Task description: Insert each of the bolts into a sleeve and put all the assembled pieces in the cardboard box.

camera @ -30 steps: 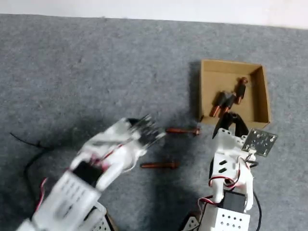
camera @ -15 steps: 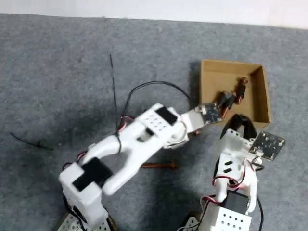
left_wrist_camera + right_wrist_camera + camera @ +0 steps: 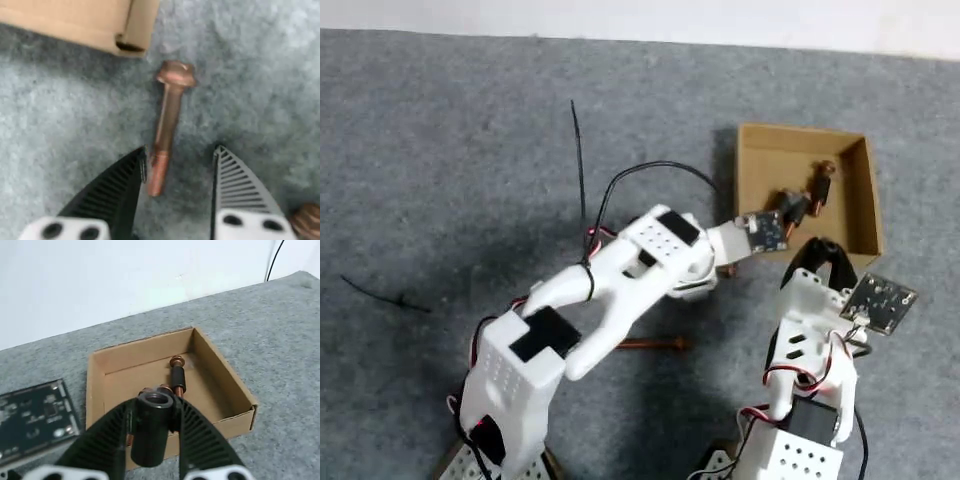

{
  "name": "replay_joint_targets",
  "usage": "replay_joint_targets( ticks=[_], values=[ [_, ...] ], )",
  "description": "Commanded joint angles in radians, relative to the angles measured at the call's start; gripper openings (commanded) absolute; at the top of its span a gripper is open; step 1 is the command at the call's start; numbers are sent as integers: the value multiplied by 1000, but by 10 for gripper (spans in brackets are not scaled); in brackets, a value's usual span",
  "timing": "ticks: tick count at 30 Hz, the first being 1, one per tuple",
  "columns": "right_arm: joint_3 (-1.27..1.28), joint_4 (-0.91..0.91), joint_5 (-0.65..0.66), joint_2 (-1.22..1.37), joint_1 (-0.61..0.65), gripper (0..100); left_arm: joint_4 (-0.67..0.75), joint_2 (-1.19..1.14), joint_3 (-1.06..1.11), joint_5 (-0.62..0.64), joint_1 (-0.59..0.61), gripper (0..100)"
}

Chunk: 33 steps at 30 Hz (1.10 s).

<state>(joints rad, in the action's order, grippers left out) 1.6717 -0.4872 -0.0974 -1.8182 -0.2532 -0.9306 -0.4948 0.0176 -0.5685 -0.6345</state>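
A copper bolt [image 3: 169, 125] lies on the grey carpet just outside a corner of the cardboard box [image 3: 120, 25]. My left gripper [image 3: 180, 160] is open, its two fingers either side of the bolt's threaded end. In the high view the left arm stretches to the box's [image 3: 748, 140] near left corner and covers that bolt. A second bolt [image 3: 650, 343] lies on the carpet under the arm. My right gripper [image 3: 152, 410] is shut on a black sleeve [image 3: 150, 440], held upright just in front of the box [image 3: 95, 375]. Three assembled pieces [image 3: 798, 208] [image 3: 176, 377] lie inside.
The left arm's camera board [image 3: 35, 415] sits close beside the right gripper [image 3: 817, 258]. A black cable [image 3: 582, 170] loops over the carpet above the left arm, and a thin wire [image 3: 380, 296] lies at the far left. A copper bolt head [image 3: 307, 220] shows beside one left finger.
The left arm has swung from the lower left out to the box's near corner, over the bolt there. The right arm shifted slightly to the right, still holding the sleeve.
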Motion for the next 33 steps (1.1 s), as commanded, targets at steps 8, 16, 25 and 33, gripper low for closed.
replay_joint_targets(
  ticks=[8, 16, 25, 33],
  values=[
    [82, 19, -2, -21, -10, 5, -54, -53, -91, -5, 16, 79],
    [84, 19, -2, -21, -8, 5, -64, -45, -67, 0, 18, 7],
    [85, 19, -2, -21, -7, 5, -15, 151, 107, 69, 85, 7],
    [85, 19, -2, -21, -7, 5, 215, 412, 394, 180, 185, 7]
  ],
)
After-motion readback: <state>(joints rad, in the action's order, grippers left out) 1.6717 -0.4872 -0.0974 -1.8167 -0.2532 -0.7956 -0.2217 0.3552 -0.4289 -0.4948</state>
